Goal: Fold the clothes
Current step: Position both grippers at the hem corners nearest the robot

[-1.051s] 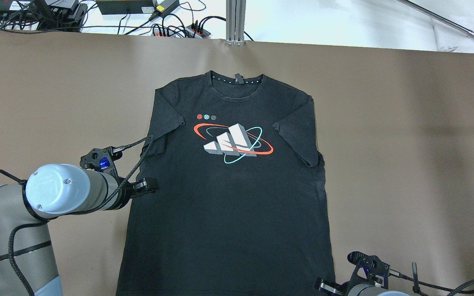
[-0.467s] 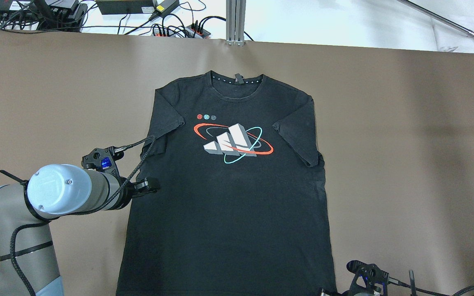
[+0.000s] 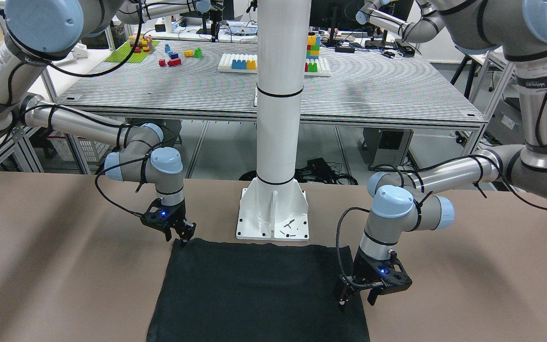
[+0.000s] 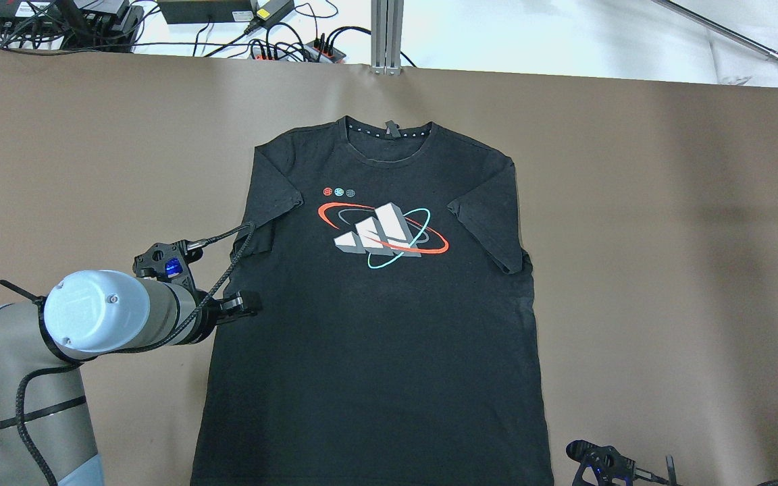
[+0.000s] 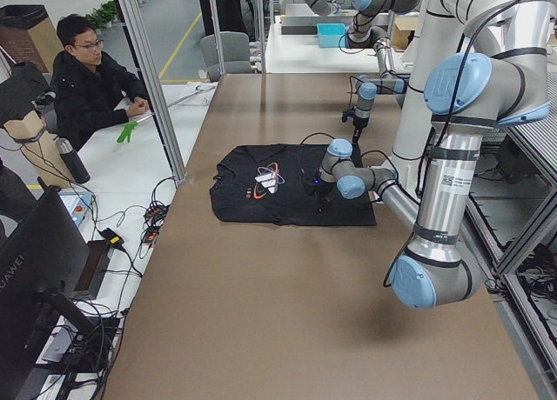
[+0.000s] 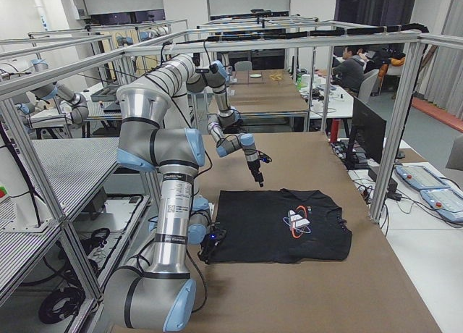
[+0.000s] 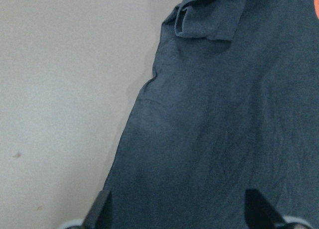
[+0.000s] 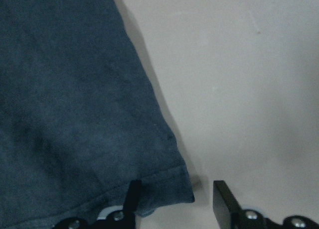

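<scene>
Shirt [image 4: 375, 324] is flat mid-table [image 4: 632, 270]. Left gripper [image 7: 179, 211], jaws apart, sits over its 9 o'clock edge. Right gripper [image 8: 177, 199], apart too, straddles the 5 o'clock hem corner [image 8: 174, 189]. I'd pinch both layers cleanly.

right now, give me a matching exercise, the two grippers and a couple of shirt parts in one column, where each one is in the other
Things
1. left gripper
2. right gripper
3. collar
4. logo

Places
A. on the chest of the t-shirt
B. open, straddling the hem corner
C. at the shirt end farthest from the robot
D. open over the shirt's side edge, below a sleeve

Pairs: 1-D, 2-B, 3-C, 4-A
</scene>
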Robot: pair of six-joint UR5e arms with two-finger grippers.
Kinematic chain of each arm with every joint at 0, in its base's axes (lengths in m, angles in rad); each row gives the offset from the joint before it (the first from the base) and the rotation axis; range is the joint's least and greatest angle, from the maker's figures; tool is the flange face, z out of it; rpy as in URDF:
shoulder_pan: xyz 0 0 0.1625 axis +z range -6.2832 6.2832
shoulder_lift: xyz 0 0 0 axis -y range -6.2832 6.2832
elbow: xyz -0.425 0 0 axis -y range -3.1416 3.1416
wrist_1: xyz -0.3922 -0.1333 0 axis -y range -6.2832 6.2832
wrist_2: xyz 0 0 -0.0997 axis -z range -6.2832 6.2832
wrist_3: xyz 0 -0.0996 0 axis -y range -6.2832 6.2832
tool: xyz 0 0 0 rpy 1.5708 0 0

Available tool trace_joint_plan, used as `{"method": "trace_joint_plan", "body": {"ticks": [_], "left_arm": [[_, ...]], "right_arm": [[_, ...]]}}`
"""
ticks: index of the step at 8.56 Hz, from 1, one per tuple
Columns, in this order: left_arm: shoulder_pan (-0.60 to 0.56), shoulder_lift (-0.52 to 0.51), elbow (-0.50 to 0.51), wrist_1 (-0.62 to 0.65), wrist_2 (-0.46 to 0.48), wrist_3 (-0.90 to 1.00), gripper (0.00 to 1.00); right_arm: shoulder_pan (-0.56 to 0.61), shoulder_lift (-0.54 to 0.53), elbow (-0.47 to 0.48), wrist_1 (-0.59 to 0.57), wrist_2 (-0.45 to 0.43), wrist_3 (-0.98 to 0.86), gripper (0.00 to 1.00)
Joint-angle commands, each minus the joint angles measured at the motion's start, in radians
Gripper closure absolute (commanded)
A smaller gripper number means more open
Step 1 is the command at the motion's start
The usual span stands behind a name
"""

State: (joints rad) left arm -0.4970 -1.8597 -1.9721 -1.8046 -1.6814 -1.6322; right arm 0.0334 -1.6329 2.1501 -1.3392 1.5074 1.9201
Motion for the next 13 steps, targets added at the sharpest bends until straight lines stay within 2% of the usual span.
{"method": "trace_joint_plan", "body": {"ticks": [1,4,8,9,12,13], "left_arm": [[0.000,0.001,-0.001,0.001,0.002,0.000,0.06],[0.000,-0.001,0.001,-0.001,0.003,0.000,0.06],[0.003,0.005,-0.004,0.001,0.023,-0.014,0.06],[0.018,0.013,-0.011,-0.001,0.035,-0.088,0.06],[0.240,0.158,-0.112,0.001,0.228,-0.289,0.07],[0.300,0.210,-0.157,0.001,0.250,-0.317,0.10]], "right_arm": [[-0.006,-0.001,0.001,0.000,-0.001,0.002,0.58],[0.000,-0.007,-0.001,0.000,0.000,-0.016,0.97],[0.003,-0.031,0.055,-0.003,0.000,-0.024,1.00],[0.003,-0.056,0.085,-0.003,0.002,-0.024,1.00],[0.002,-0.051,0.092,-0.003,0.011,-0.024,1.00],[0.002,-0.047,0.094,-0.003,0.011,-0.023,1.00]]}}
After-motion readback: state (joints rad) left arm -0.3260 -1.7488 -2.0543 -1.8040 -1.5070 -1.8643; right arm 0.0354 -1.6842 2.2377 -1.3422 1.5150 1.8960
